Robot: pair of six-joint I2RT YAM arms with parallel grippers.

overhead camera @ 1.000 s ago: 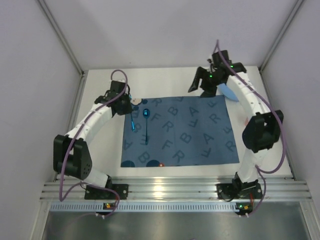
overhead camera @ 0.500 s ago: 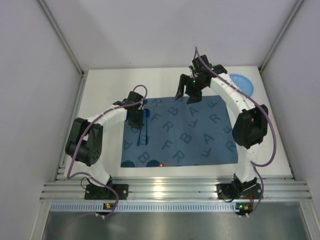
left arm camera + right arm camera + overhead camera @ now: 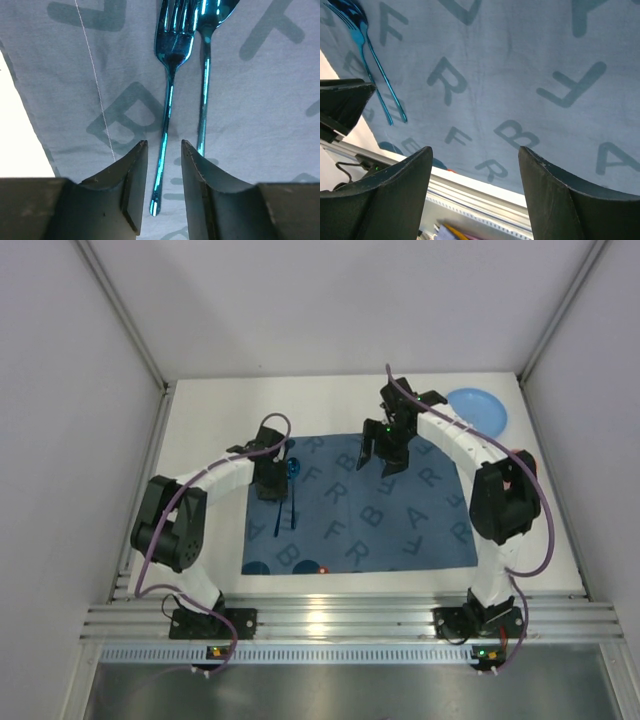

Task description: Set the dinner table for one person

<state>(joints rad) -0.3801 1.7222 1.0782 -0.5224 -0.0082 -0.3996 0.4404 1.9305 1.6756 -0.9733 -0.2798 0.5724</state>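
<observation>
Poising left gripper (image 3: 164, 145) narrowly parted, empty, above handle end of fork (image 3: 170, 55) | seeing fork and spoon (image 3: 204, 75) lying side by side on letter-printed placemat (image 3: 400, 510), long axes near-far, lining up with that gap | hanging right gripper (image 3: 474, 150) wide, empty, over placemat | judging blue plate (image 3: 478, 410), sitting far-right on dinner table (image 3: 200, 430), nearer right arm

1 fork (image 3: 175, 47), 1 spoon (image 3: 204, 90), 1 plate (image 3: 477, 410), 1 placemat (image 3: 380, 510), 1 table (image 3: 210, 440).
</observation>
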